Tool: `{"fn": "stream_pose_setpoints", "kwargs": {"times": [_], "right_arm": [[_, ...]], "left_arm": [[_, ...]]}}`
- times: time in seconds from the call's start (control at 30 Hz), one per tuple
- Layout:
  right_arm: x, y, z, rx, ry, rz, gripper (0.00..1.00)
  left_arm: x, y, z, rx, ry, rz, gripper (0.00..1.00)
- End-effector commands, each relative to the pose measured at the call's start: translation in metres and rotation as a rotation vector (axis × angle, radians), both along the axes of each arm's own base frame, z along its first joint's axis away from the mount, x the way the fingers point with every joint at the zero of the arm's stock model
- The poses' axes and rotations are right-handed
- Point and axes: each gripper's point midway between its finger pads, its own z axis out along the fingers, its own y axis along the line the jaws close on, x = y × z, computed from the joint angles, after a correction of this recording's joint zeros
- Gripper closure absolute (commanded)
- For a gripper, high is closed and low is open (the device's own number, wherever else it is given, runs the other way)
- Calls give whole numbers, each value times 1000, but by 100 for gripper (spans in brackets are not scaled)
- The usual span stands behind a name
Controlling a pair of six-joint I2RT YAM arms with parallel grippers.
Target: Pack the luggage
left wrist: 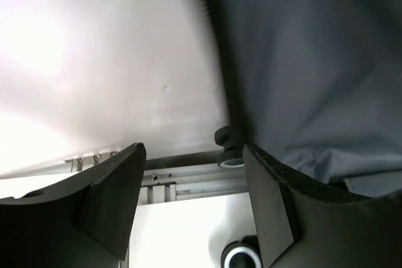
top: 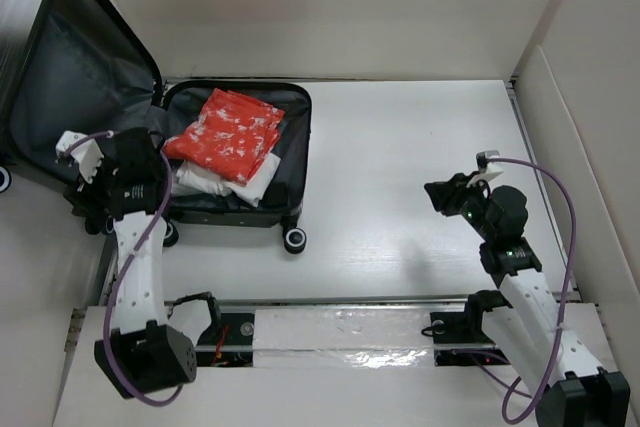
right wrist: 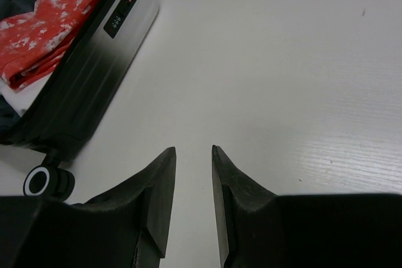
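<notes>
**Luggage** (top: 85, 77): lies open at the far left of the bench (top: 400, 147), base flat, lid raised and leaning away to the left. In the base, a red patterned garment (top: 228, 132) rests folded on top of a white garment (top: 225, 185). Judgement: the contents look loaded, and the lid is up only because closing is not yet done.

**Left end effector** (left wrist: 191, 208): fingers spread, nothing between them. It sits raised at the lid's near edge, close to where the lid meets the base. Judgement: it is placed there to get behind the lid and swing it over the base.

**Right end effector** (right wrist: 193, 199): fingers narrowly parted, nothing pinched. It hovers over bare bench, well apart from the luggage. Judgement: it is standing off to stay clear of the lid's swing.

**View comparison:**
- Only the top view shows the lid's tilt.
- Only the left wrist view shows the grey lining (left wrist: 314, 61) and the black lid rim (left wrist: 220, 61) close up, with the pale wall (left wrist: 94, 48) behind.
- Only the right wrist view shows the base's silver-to-black side and its lock (right wrist: 119, 14).
</notes>
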Motion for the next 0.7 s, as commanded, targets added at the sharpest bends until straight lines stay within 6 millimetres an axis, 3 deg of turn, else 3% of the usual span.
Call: {"fn": "stream_pose_setpoints", "kwargs": {"times": [0.0, 0.1, 0.23, 0.3, 0.5, 0.6, 0.67], "right_arm": [[0, 4, 28, -8, -84, 22, 65], [1, 6, 24, -13, -71, 29, 65], [2, 11, 22, -17, -65, 43, 65], [4, 10, 20, -26, -55, 31, 65], [5, 9, 17, -38, -45, 12, 65], [6, 8, 16, -43, -37, 5, 65], [6, 7, 16, -44, -35, -1, 65]], "left_arm": [[8, 12, 38, 44, -32, 50, 40], [22, 16, 39, 48, -10, 40, 44], [31, 20, 52, 71, 9, 48, 60], [33, 20, 53, 62, 1, 50, 63], [37, 22, 51, 80, 25, 50, 68], [37, 22, 53, 82, 23, 47, 61], [40, 23, 51, 86, 26, 35, 78]]}}
